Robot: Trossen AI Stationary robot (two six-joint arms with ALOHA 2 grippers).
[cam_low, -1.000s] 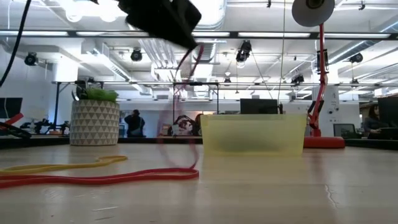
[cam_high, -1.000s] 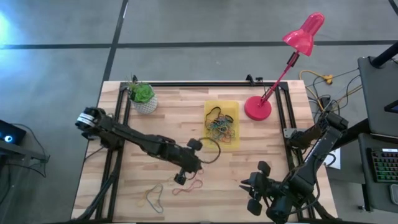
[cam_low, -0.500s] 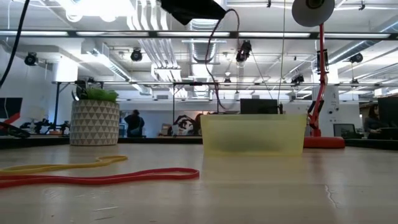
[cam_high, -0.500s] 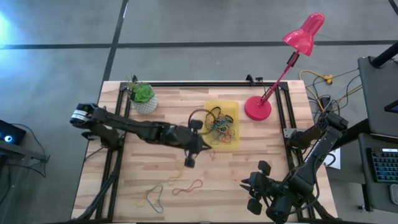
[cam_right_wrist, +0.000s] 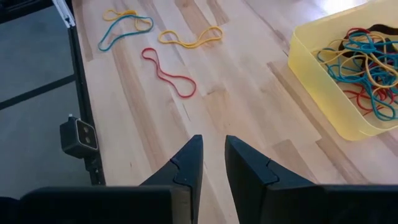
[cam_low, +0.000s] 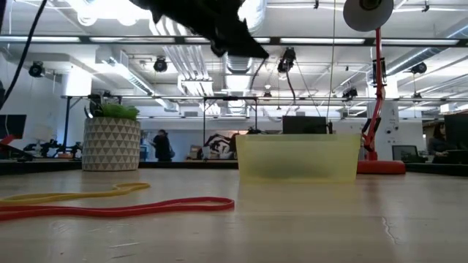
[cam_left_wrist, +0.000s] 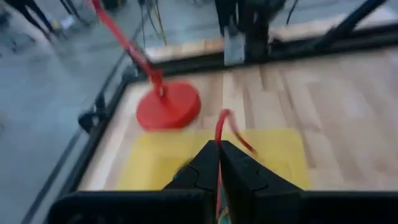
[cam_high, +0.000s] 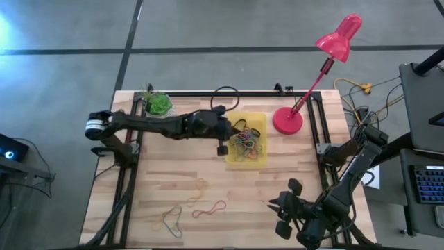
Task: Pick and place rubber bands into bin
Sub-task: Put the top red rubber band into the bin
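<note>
A pale wooden surface point(cam_high: 173, 180) in an open workshop carries a potted plant point(cam_high: 159, 105), a pink desk lamp point(cam_high: 288, 119) and the translucent yellow bin point(cam_high: 258, 123), which holds a tangle of coloured rubber bands point(cam_high: 246, 144). The left tool point(cam_high: 222, 139) hangs at the bin's left edge, fingers together, clamped on a red rubber band point(cam_left_wrist: 225, 124) that loops up from between them. On the bare wood nearer the front lie a yellow band point(cam_high: 199, 189), a red band point(cam_high: 210, 207) and a blue-and-yellow pair point(cam_high: 170, 219). The right tool point(cam_right_wrist: 213, 163) waits at the front right corner, fingers slightly apart and holding nothing.
</note>
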